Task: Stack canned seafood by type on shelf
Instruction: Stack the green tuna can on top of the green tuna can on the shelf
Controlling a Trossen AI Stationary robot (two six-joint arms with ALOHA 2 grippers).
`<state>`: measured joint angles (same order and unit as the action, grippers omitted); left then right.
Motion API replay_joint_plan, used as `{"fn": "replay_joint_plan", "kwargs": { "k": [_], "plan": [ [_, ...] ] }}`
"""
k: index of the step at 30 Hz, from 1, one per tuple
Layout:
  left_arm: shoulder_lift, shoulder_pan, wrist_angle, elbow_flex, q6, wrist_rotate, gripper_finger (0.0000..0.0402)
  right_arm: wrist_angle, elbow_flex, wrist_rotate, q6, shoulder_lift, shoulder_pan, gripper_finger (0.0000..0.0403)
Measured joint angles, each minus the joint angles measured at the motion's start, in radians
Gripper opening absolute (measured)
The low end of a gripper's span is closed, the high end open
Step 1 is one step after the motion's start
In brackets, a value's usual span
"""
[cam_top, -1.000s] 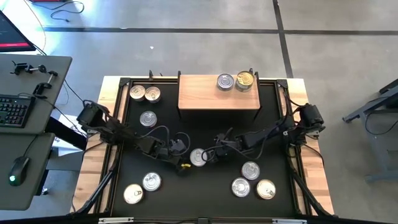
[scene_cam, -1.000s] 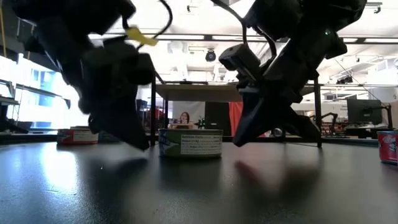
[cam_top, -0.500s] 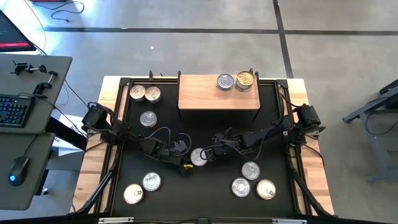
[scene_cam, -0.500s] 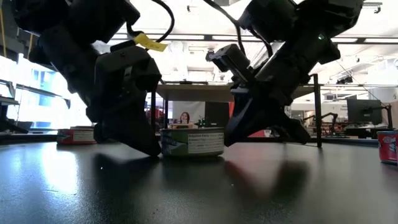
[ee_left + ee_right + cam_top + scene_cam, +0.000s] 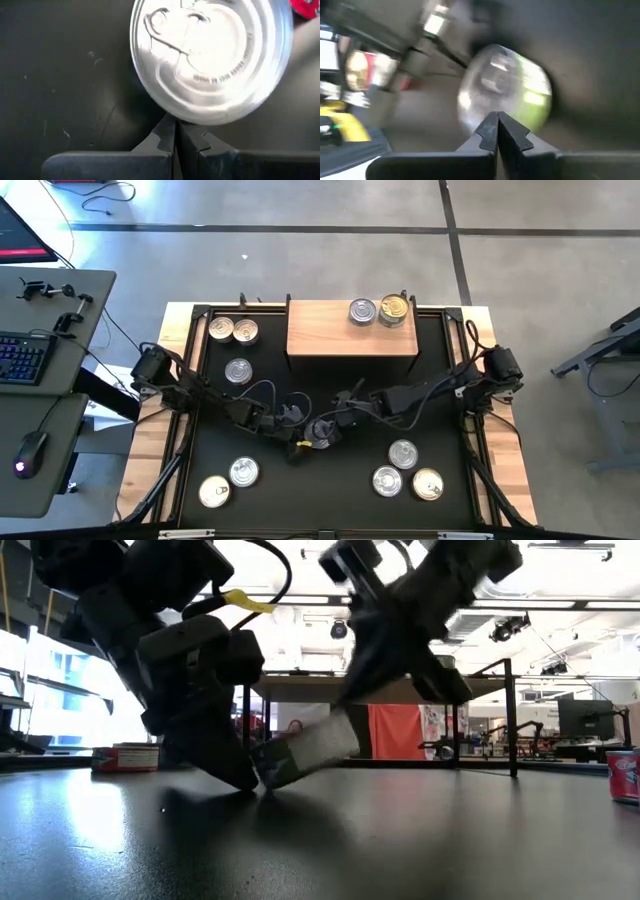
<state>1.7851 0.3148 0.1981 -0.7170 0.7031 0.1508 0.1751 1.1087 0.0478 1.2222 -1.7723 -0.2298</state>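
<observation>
Whereas half a second earlier the tin between the arms sat flat on the black mat, it was now tipped up on its edge, its right side lifted and its left rim on the mat. That tilted tin (image 5: 303, 751) lay just past the centre of the table toward six o'clock, wedged between the left gripper (image 5: 298, 442) at its nine o'clock side and the right gripper (image 5: 335, 418) at its two o'clock side. Both claws were clenched, fingertips pressed together, pushing against the tin rather than grasping it. The right gripper had moved in over the tin since the earlier frame, so from above it nearly hid the lid.

Seen from the left wrist, the lid (image 5: 210, 55) was round, bright silver metal with pressed rings and a pull tab; the side label was pale paper.

On the light-brown wooden shelf (image 5: 320, 330), a plain rectangular block at twelve o'clock, stood two tins: one silver-lidded (image 5: 362, 311), one gold-lidded (image 5: 394, 307), touching. Eight more lay on the mat: three (image 5: 238, 370) toward ten o'clock, two (image 5: 243, 471) toward seven o'clock, three (image 5: 403, 453) toward five o'clock. A red-labelled one (image 5: 624, 775) showed at the low view's edge.
</observation>
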Motion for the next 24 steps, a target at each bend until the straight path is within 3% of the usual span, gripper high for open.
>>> {"fn": "replay_joint_plan", "kwargs": {
  "k": [6, 10, 14, 24],
  "plan": [
    [-0.002, -0.023, -0.014, 0.001, -0.099, -0.030, 0.0000, 0.019, 0.040, 0.005, -0.033, 0.000, -0.002, 0.0000],
    [-0.047, -0.036, -0.073, 0.007, -0.113, -0.086, 0.0000, 0.172, 0.049, 0.032, -0.036, 0.000, -0.008, 0.0000],
    [-0.083, -0.025, -0.082, 0.008, -0.168, 0.003, 0.0000, 0.209, -0.001, 0.027, -0.028, 0.001, -0.008, 0.0000],
    [-0.026, -0.037, 0.036, 0.006, -0.104, -0.064, 0.0000, -0.028, -0.150, -0.022, 0.038, -0.008, 0.021, 0.0000]
  ]
}}
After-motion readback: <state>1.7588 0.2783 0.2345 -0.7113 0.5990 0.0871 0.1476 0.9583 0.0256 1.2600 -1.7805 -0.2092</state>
